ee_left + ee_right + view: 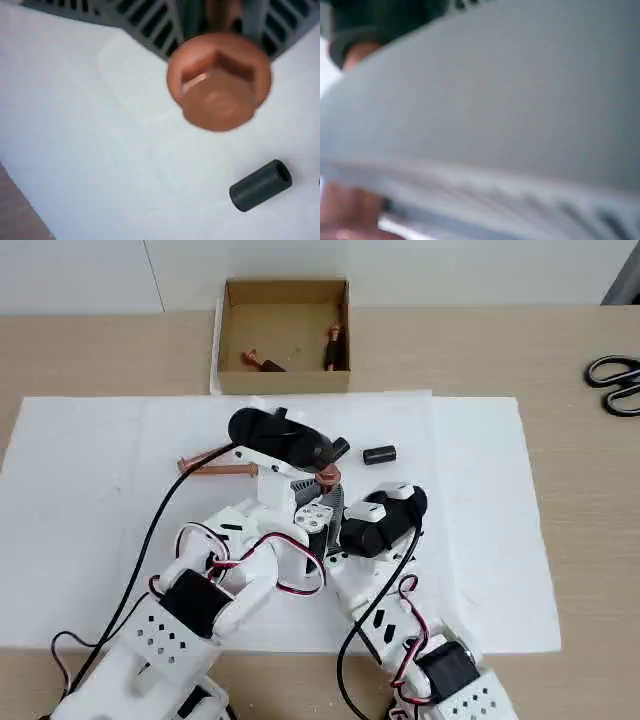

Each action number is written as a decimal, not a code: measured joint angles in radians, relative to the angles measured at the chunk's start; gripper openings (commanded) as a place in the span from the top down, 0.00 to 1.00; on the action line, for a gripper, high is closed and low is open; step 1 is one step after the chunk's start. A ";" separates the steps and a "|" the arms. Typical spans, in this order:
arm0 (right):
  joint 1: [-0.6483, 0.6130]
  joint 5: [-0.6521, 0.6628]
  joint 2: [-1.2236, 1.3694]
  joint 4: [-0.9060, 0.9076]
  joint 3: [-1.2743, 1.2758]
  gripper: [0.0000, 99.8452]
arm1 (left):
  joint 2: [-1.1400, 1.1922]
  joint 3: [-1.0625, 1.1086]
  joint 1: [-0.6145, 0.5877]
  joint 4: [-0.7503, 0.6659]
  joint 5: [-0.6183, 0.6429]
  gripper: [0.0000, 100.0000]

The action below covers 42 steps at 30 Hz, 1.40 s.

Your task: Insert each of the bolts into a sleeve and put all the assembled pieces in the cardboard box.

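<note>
In the left wrist view a copper bolt (218, 80) shows head-on, its shank gripped between the grey ribbed fingers (145, 20) of my left gripper (220, 15). From above, that bolt (328, 477) sits at the middle of the white paper, in the left gripper (320, 492). A loose black sleeve (379, 454) lies just to its right on the paper, the same sleeve (260, 185) lying flat. Two more bolts (215, 464) lie to the left. My right arm (385, 512) is pressed close beside the left gripper. The cardboard box (284, 288) at the back holds two assembled pieces (333, 345).
The white paper sheet (480, 540) covers most of the wooden table. Scissors (615, 383) lie at the far right edge. Both arms and their cables (150, 540) crowd the front centre. In the right wrist view, a blurred grey surface (510, 100) sits very close to the lens.
</note>
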 measured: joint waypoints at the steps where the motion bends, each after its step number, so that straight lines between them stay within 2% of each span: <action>1: 0.000 0.000 0.000 0.000 0.000 1.00 | 0.000 0.000 0.000 0.002 0.000 0.99; 22: 0.000 0.000 -0.005 0.000 0.000 1.00 | 0.000 0.023 0.008 0.014 -0.034 0.99; 24: 0.000 0.000 -0.005 0.000 0.000 1.00 | 0.000 0.023 0.008 0.014 -0.034 0.97; 30: 0.000 -0.002 -0.005 0.000 0.000 1.00 | 0.000 0.023 0.008 0.066 -0.037 0.81; 38: -0.003 -0.002 -0.005 0.000 0.002 1.00 | -0.014 0.021 0.008 0.091 -0.034 0.81; 42: -0.003 -0.002 -0.005 0.000 0.000 1.00 | -0.014 -0.031 0.008 0.160 -0.032 0.80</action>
